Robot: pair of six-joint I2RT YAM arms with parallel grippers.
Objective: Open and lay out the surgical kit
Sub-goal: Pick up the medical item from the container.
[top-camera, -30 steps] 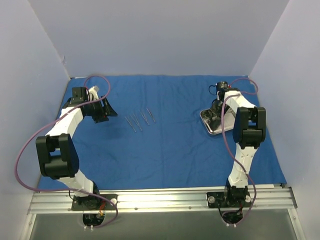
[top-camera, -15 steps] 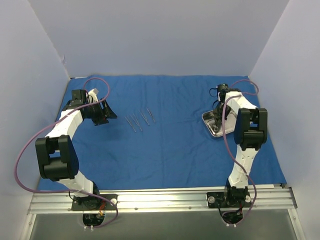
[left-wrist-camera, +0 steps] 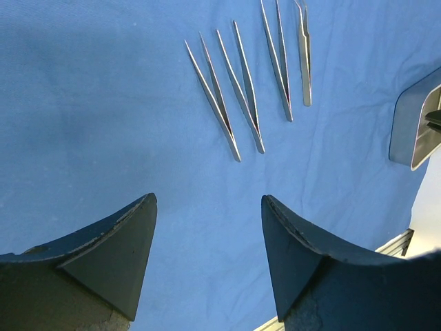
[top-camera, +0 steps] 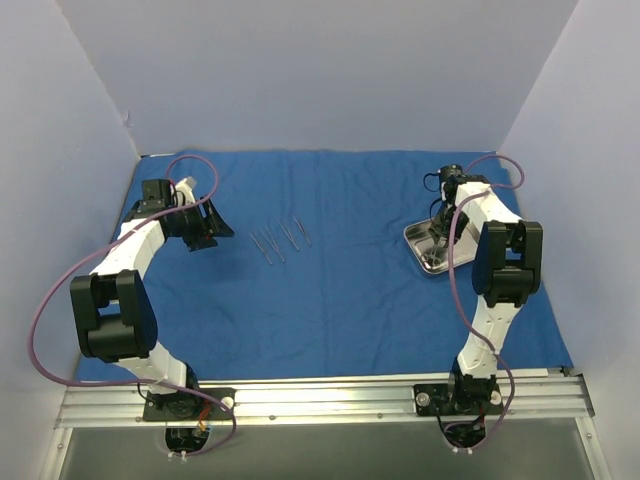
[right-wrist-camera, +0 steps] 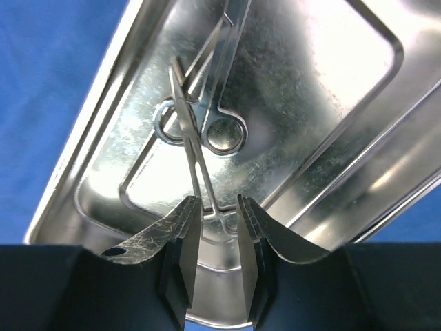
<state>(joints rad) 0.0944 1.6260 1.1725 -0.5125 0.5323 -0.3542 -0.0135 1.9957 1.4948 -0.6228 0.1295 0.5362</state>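
The royal-blue cloth (top-camera: 340, 290) lies spread flat over the table. Several thin silver instruments (top-camera: 280, 240) lie side by side on it left of centre, and they show in the left wrist view (left-wrist-camera: 241, 89). My left gripper (top-camera: 215, 228) hovers open and empty just left of them (left-wrist-camera: 209, 207). The steel tray (top-camera: 412, 238) sits on the cloth at the right (left-wrist-camera: 410, 131). My right gripper (top-camera: 440, 235) reaches down into the tray (right-wrist-camera: 331, 69). Its jaws (right-wrist-camera: 218, 207) stand narrowly apart astride the shaft of a scissor-handled instrument (right-wrist-camera: 200, 131) lying in the tray.
Pale lavender walls close in the left, back and right sides. An aluminium rail (top-camera: 320, 395) with both arm bases runs along the near edge. The cloth's right edge (top-camera: 555, 330) stops short of the right wall.
The right arm has swung slightly to the right, with its gripper staying down in the tray. The left gripper has stayed where it was. The instruments on the cloth have not moved.
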